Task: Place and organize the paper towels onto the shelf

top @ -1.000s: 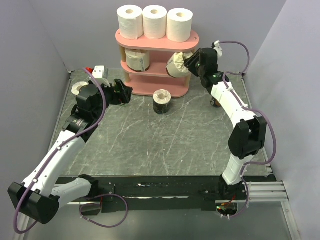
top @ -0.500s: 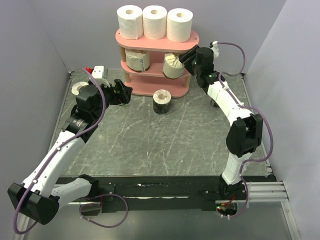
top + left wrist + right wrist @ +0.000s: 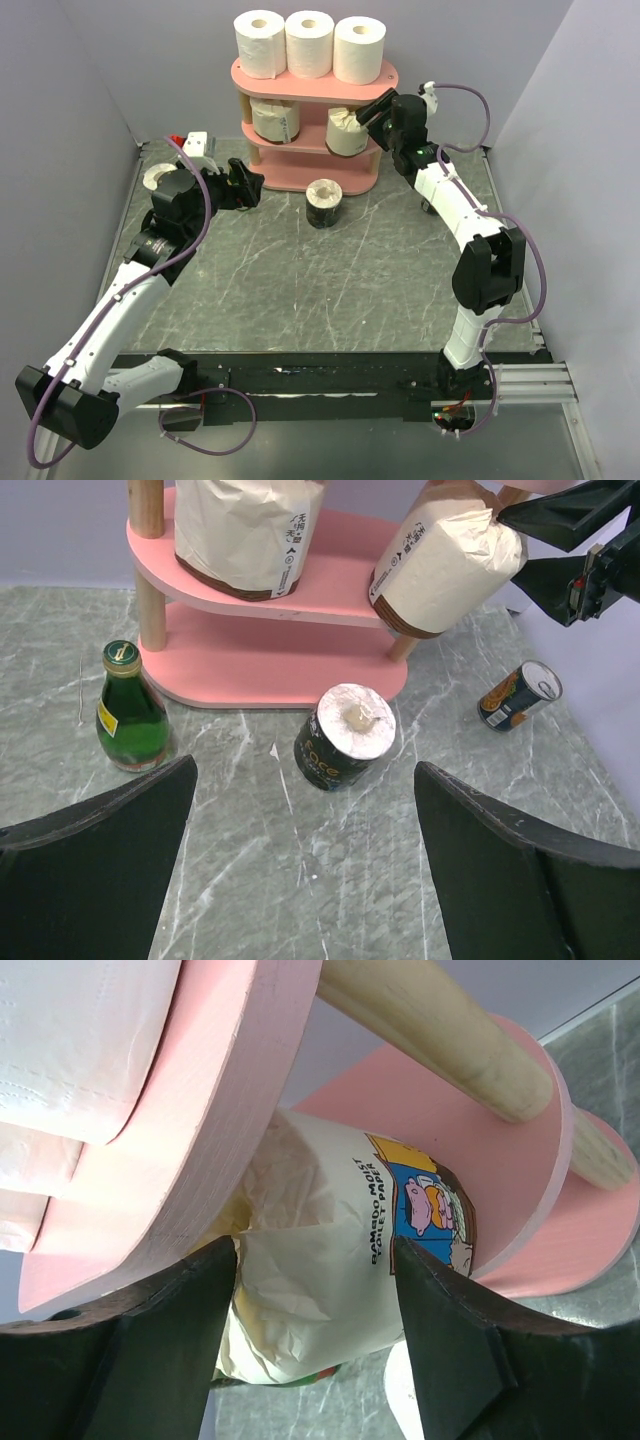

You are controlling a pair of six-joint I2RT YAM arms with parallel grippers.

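Step in hand: I judged I was letting go of the cream-beige wrapped paper roll [image 3: 345, 133] on the middle board of the pink three-tier shelf with wooden posts [image 3: 311, 178]
My right hand [image 3: 374, 110]: its fingers stood apart on either side of the roll's crumpled top; I could not tell whether they touched the wrapper
Roll's seat: it leaned toward the shelf's right end, near the rim, beside the wooden post [image 3: 440, 1035]
Doing it well: I thought the hand should draw straight back along its own line, clear of the top board's edge and the post, so the wrapper would not snag and tip the roll off
My left hand [image 3: 305, 865]: fingers wide apart, holding nothing, hanging over the grey marbled tabletop [image 3: 300, 270]
Next roll: the dark-banded paper roll [image 3: 345, 735] stood on end on the tabletop just in front of the bottom board
Already shelved: three plain white rolls [image 3: 310, 44] on top, another cream-beige roll [image 3: 273, 120] on the middle board
Keep clear of: the green glass bottle [image 3: 130, 710] and the small metal can [image 3: 520, 694]
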